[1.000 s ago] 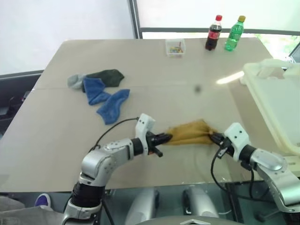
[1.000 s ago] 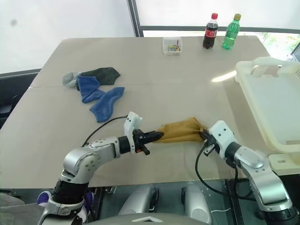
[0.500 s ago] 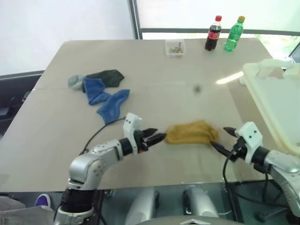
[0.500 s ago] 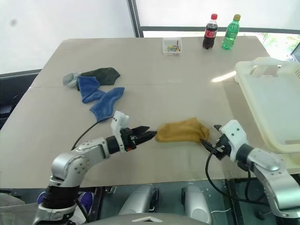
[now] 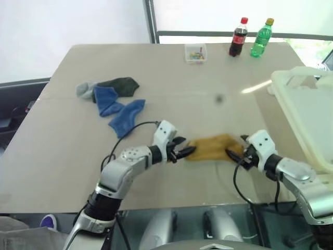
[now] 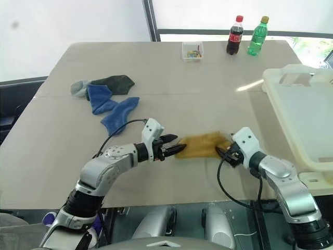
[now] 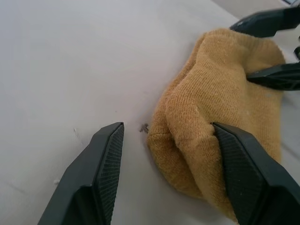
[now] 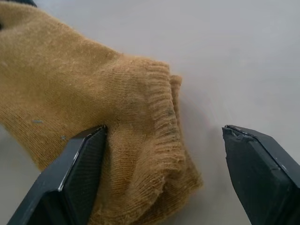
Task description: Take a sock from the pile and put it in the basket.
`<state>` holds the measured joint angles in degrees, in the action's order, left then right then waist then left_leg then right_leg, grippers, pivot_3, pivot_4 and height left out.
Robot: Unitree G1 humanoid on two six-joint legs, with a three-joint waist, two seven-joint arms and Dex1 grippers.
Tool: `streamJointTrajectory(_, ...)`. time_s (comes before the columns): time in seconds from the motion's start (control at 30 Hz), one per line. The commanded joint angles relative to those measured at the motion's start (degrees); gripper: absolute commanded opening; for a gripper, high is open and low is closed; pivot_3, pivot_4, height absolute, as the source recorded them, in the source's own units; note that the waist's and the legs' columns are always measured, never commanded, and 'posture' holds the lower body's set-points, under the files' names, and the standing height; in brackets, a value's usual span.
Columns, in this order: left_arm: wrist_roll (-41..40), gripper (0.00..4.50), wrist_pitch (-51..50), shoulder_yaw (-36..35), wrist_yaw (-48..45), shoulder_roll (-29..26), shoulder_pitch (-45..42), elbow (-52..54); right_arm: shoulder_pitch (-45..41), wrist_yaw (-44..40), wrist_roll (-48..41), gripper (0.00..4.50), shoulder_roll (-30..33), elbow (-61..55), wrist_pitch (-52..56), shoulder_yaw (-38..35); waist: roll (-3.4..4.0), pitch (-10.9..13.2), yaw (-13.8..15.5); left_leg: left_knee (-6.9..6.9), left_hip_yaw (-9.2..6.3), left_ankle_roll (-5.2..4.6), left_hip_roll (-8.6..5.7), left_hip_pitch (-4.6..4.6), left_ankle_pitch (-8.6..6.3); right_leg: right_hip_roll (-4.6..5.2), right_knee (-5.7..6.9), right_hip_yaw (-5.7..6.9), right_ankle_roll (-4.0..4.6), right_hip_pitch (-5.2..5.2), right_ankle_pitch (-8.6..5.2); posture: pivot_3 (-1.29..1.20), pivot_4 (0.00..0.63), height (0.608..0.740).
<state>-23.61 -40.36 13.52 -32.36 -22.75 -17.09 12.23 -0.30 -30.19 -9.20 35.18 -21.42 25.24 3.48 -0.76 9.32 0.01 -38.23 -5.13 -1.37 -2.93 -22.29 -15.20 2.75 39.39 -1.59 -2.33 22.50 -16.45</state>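
A mustard yellow sock point(image 5: 210, 147) lies bunched on the table near the front edge, apart from the pile point(image 5: 111, 98) of blue, dark green and grey socks at the left. My left gripper point(image 5: 187, 151) is open at the sock's left end, one finger point(image 7: 243, 173) against the fabric and the other on the bare table. My right gripper point(image 5: 232, 152) is open at the right end, and the ribbed cuff point(image 8: 154, 122) lies between its fingers. The cream-white basket point(image 5: 304, 112) stands at the right edge of the table.
A small clear box point(image 5: 195, 52), a cola bottle point(image 5: 239, 36) and a green bottle point(image 5: 260, 37) stand along the far edge. The table's front edge runs just behind both arms.
A second ago both grippers were shut on the sock's ends, holding it stretched. They opened, let it drop and drew back, then came in again, open, at its two ends.
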Motion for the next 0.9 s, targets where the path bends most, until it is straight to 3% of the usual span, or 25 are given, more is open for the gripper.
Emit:
streamJointTrajectory(0.03,-0.76,3.11,0.13,-2.46,-0.87,0.03,0.77,-0.53,0.77,0.15,0.23,4.06,-0.50,-0.03,-2.35,-2.03,0.00,0.00,0.02,0.00,0.00,-0.01,0.00,0.08,-0.01,0.00,0.00,0.00,0.00,-0.06,0.00,0.00,0.150,0.740)
streamJointTrajectory(0.2,-13.61,3.11,-10.25,-12.70,-5.84,-1.50,-1.51,-0.78,0.99,-3.22,-5.58,4.06,-1.17,-5.90,-4.09,-5.70,0.03,0.07,-0.46,0.02,-0.01,-0.03,0.05,0.12,-0.02,-0.05,0.02,-0.01,-0.01,-0.08,-0.01,0.00,0.150,0.740)
streamJointTrajectory(0.3,-20.44,3.92,-20.55,-16.62,-8.66,-5.26,-4.95,-3.30,2.06,-6.48,-9.86,4.34,0.00,-9.07,-3.96,-8.83,0.03,0.10,-0.75,0.02,-0.04,-0.03,0.08,0.02,-0.02,-0.09,0.06,0.02,-0.01,0.04,-0.01,0.00,0.150,0.740)
streamJointTrajectory(0.33,-22.01,4.42,-23.61,-17.51,-8.54,-5.92,-6.36,-4.31,2.65,-7.66,-10.48,4.50,0.71,-9.81,-3.87,-9.01,0.03,0.09,-0.73,0.02,-0.07,-0.03,0.08,0.00,-0.02,-0.10,0.06,0.05,-0.01,0.05,-0.01,0.00,0.150,0.740)
streamJointTrajectory(0.57,-24.76,4.47,-37.15,-16.66,-8.49,-8.88,-13.12,-8.97,7.01,-11.92,-13.57,4.50,2.25,-15.46,-6.70,-10.29,0.02,0.10,-0.62,-0.02,-0.18,0.04,-0.01,-0.23,0.03,-0.03,-0.14,0.16,-0.01,0.12,0.00,0.00,0.150,0.740)
streamJointTrajectory(0.8,-24.42,4.47,-42.97,-14.80,-7.32,-6.52,-15.98,-11.89,8.30,-10.80,-9.63,4.50,-0.27,-12.60,-12.93,-7.98,0.01,0.10,-0.56,-0.02,-0.20,0.14,0.00,-0.25,0.08,-0.04,-0.12,0.16,-0.02,0.18,0.00,0.00,0.150,0.740)
streamJointTrajectory(0.83,-24.75,4.50,-43.44,-14.92,-7.68,-6.37,-16.13,-11.91,8.27,-10.33,-9.11,3.96,-0.90,-11.63,-13.45,-7.64,0.01,0.09,-0.54,-0.02,-0.20,0.19,0.00,-0.25,0.11,-0.03,-0.12,0.16,-0.02,0.17,0.00,0.00,0.150,0.740)
streamJointTrajectory(0.9,-25.08,4.50,-44.44,-15.39,-8.06,-6.23,-16.25,-12.06,7.93,-10.73,-8.18,3.40,-1.55,-9.34,-14.40,-6.56,0.01,0.09,-0.57,-0.02,-0.19,0.20,-0.01,-0.26,0.11,-0.01,-0.13,0.14,-0.02,0.17,0.00,0.00,0.150,0.740)
